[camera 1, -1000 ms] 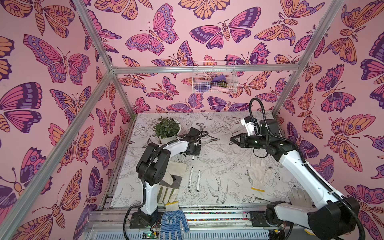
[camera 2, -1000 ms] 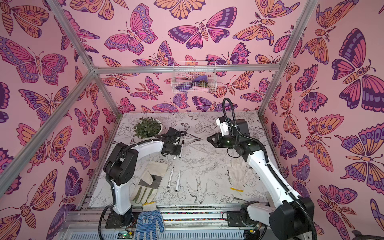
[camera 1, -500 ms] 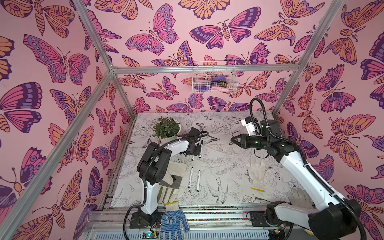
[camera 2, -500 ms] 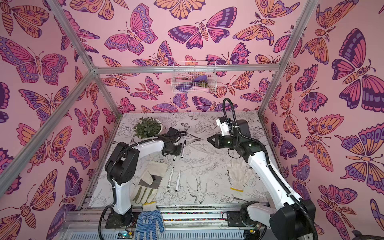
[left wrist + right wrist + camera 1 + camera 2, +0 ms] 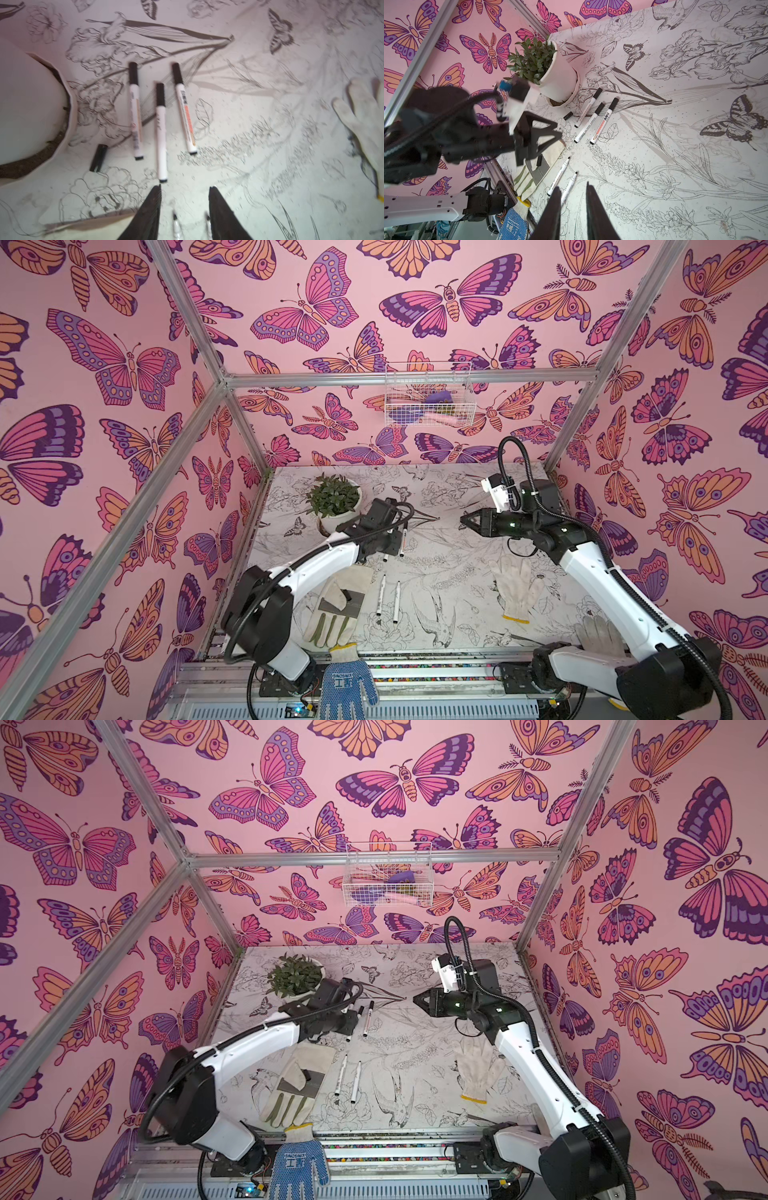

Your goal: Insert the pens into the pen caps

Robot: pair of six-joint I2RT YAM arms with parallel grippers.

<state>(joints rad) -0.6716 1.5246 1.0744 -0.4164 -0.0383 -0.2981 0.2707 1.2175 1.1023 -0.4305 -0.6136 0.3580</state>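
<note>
Near the pot [image 5: 559, 83], one capped pen [image 5: 602, 123] shows red lettering.

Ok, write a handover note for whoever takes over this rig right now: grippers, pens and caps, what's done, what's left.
Left gripper: open, empty, low near the capped pens.
Right gripper: open, empty, raised above the table.
Done: three white marker pens with black plastic caps on lie beside the white plant pot.
Two uncapped white marker pens lie side by side nearer the front.
One loose black cylindrical cap lies by the pot; another sits on the grey patch of the cream work glove.
Left: cap those two pens.
</note>
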